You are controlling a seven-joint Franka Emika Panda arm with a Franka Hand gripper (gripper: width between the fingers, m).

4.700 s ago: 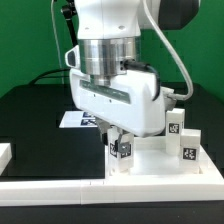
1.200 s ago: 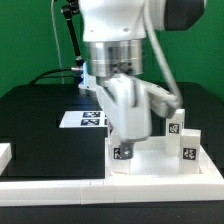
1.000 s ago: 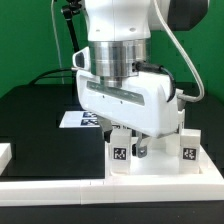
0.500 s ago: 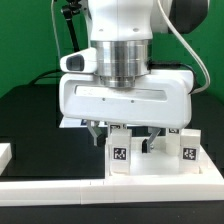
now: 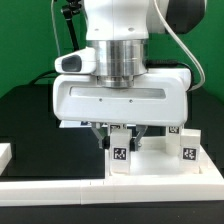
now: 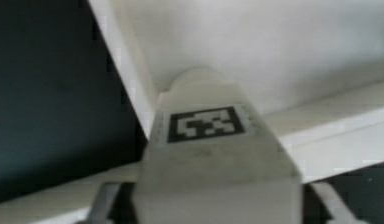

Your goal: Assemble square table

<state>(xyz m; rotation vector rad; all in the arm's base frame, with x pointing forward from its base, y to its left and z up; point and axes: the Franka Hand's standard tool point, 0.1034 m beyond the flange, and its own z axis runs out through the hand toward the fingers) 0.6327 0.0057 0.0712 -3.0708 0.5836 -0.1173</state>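
In the exterior view, your gripper [image 5: 121, 133] hangs straight down over a table leg [image 5: 120, 154], a small white block with a black-and-white tag that stands upright. The fingers [image 5: 106, 137] sit on either side of its upper part, drawn in narrow against it, so I judge the leg gripped near the top, though the broad white hand hides the contact itself. Taking it high would leave the lower end free for seating in a socket. Another tagged leg [image 5: 188, 146] stands on the exterior view's right, well apart from the fingers. Both rest on the white square tabletop [image 5: 160, 165]. Behind lies the marker board [image 5: 72, 123] on the black table [image 5: 30, 115].

In the wrist view, the tagged leg [image 6: 212, 150] fills the centre between the dark fingers [image 6: 111, 204], running away from the camera over a white rail edge, centred for a twist to screw it in.
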